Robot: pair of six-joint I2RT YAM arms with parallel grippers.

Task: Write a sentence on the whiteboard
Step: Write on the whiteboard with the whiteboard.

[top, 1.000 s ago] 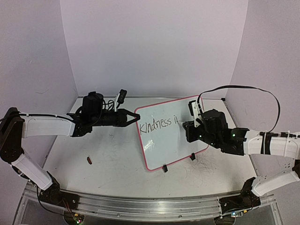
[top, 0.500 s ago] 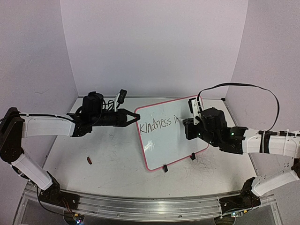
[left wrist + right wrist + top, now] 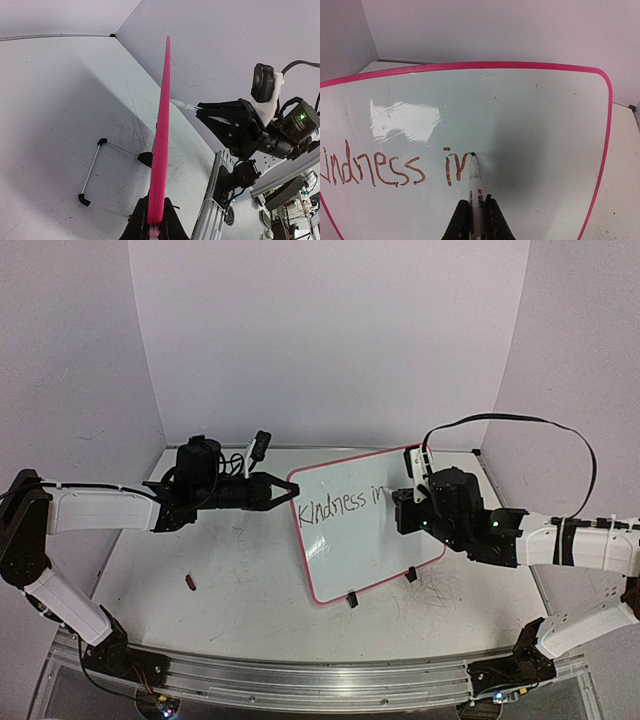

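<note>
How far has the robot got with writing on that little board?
Done: the sentence reads "Kindness" on the whiteboard. In hand: the right gripper, shut on the marker, is finishing "in"; the left gripper pinches the board's edge. Left: the remaining words, with blank board below.

One whiteboard [image 3: 365, 540], two black clip feet [image 3: 351, 600], one marker [image 3: 475, 181], two written words [image 3: 340, 506], one small reddish object [image 3: 190, 582], and two grippers: left gripper [image 3: 286, 492], right gripper [image 3: 476, 214].

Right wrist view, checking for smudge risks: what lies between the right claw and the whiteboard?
Only the marker the right claw grips, tip on the whiteboard; right wrist view.
</note>
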